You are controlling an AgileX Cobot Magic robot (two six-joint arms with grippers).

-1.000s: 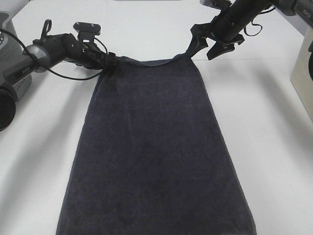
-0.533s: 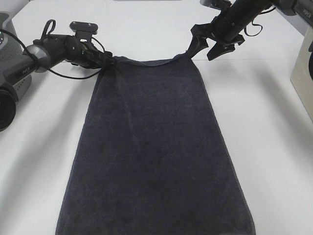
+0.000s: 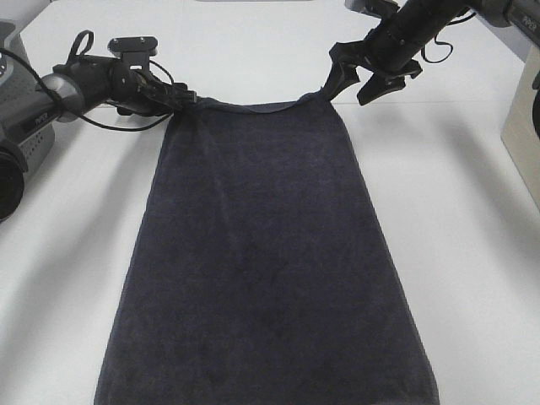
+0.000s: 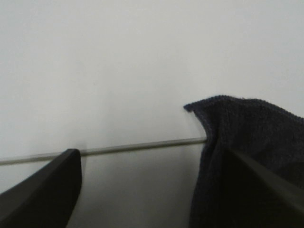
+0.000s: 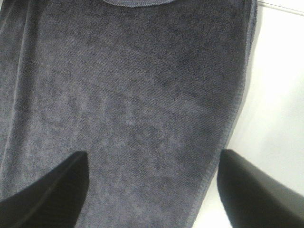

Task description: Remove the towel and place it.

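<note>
The dark navy towel (image 3: pixel 261 253) lies spread flat along the white table (image 3: pixel 472 253), its near end running off the bottom of the exterior view. My left gripper (image 3: pixel 179 99) is at the towel's far left corner. In the left wrist view its jaws (image 4: pixel 149 161) stand wide apart, with the towel corner (image 4: pixel 251 128) lying against one finger. My right gripper (image 3: pixel 359 80) hovers open at the far right corner, which peaks up toward one fingertip. The right wrist view shows both fingers spread above the towel (image 5: pixel 133 95), and nothing is clamped.
A grey basket (image 3: pixel 17 126) stands at the table's left edge. A beige box (image 3: pixel 523 126) stands at the right edge. Bare white tabletop lies on both sides of the towel and behind its far hem.
The left arm has drawn back a little toward the far left, away from the towel corner. The right arm and the towel stay as they were.
</note>
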